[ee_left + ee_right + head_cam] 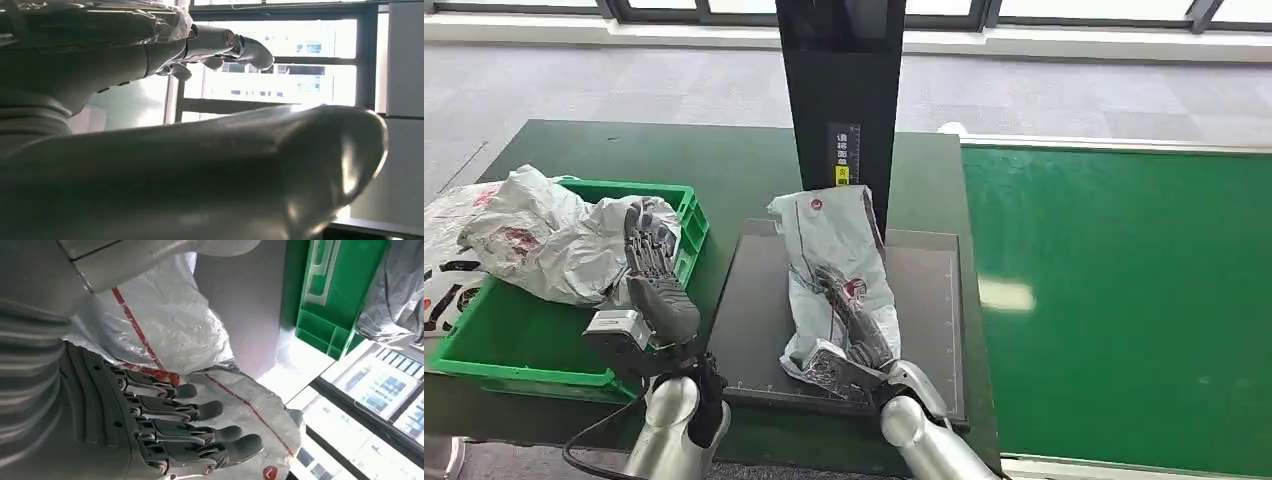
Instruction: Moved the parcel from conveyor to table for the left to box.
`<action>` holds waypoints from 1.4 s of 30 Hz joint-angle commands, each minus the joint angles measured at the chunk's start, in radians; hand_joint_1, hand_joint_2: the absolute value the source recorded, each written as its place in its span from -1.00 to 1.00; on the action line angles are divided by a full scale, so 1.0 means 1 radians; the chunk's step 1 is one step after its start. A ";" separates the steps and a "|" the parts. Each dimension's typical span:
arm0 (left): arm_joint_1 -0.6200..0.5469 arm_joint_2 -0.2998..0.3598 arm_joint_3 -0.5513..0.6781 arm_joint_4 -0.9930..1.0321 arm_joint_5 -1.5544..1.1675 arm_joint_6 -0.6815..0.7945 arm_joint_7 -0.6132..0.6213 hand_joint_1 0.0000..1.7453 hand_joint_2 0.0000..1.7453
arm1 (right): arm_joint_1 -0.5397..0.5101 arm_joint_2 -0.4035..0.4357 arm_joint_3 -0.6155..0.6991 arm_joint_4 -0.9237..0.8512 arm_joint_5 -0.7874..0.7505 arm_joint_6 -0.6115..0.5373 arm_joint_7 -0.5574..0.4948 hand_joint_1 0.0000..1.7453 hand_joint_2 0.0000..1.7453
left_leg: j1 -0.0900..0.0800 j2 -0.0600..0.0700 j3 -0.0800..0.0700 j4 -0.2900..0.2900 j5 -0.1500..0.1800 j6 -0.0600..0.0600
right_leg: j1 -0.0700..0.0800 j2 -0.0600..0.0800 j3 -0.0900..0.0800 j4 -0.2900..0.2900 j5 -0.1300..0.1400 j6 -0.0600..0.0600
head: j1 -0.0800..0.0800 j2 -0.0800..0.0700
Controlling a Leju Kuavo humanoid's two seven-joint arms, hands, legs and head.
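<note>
- While my right hand [849,325] lies flat on the parcel [834,250] with fingers stretched out and nothing grasped, that white bag rests lengthwise on the dark mat [754,310], on the table [744,170].
- Its far end sits just beside the black post [839,80], which blocks the 12 o'clock side.
- Bare mat lies free at 3 o'clock and 9 o'clock of the parcel.
- My left hand [659,285] hovers released, fingers apart, over the far right part of the green box [514,340]; crumpled bags [554,240] fill its far half.
- At 3 o'clock of the table runs the green conveyor [1124,300], touching the table's edge.
- From the right wrist, my dark fingers [200,432] are pressed along the parcel's red stripe, a contact the head view blurs.
- From the left wrist, my left hand shows against bright windows [280,50], thumb apart from the fingers.
</note>
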 commanded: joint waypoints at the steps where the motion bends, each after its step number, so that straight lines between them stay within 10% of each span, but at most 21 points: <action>1: -0.039 0.053 -0.058 0.077 -0.113 0.083 0.004 -1.00 -1.00 | 0.084 -0.081 0.062 -0.244 -0.109 0.007 -0.065 -1.00 1.00 | 0.001 -0.001 -0.001 0.000 0.001 0.001 | 0.001 -0.002 0.000 -0.001 0.000 -0.001 | 0.000 0.000; 13: -0.114 0.136 -0.288 0.232 -0.666 0.015 0.254 -1.00 -1.00 | 0.416 -0.229 -0.024 -0.790 -0.256 -0.073 -0.123 -1.00 1.00 | 0.000 -0.007 -0.002 -0.002 0.001 0.003 | 0.001 -0.010 0.001 -0.004 0.000 -0.001 | 0.000 0.000; 29: -0.065 0.145 -0.228 0.191 -0.662 -0.026 0.269 -1.00 -1.00 | 0.430 -0.253 0.015 -0.864 -0.238 -0.127 -0.123 -1.00 1.00 | 0.000 0.001 -0.009 -0.002 0.000 0.002 | 0.001 -0.001 -0.001 -0.003 0.001 -0.001 | 0.000 0.000; 30: -0.069 0.153 -0.240 0.201 -0.703 -0.050 0.295 -1.00 1.00 | 0.420 -0.264 0.023 -0.869 -0.240 -0.135 -0.123 -1.00 1.00 | 0.000 0.001 -0.009 -0.002 0.000 0.003 | 0.001 -0.001 -0.001 -0.004 0.001 -0.001 | 0.000 0.000; 42: -0.207 0.196 -0.384 0.450 -0.879 -0.303 0.361 -1.00 1.00 | 0.350 -0.304 0.065 -0.850 -0.296 -0.164 -0.123 -1.00 1.00 | 0.000 -0.002 -0.005 -0.002 0.001 0.002 | 0.000 -0.004 -0.001 -0.003 0.001 -0.001 | 0.000 0.000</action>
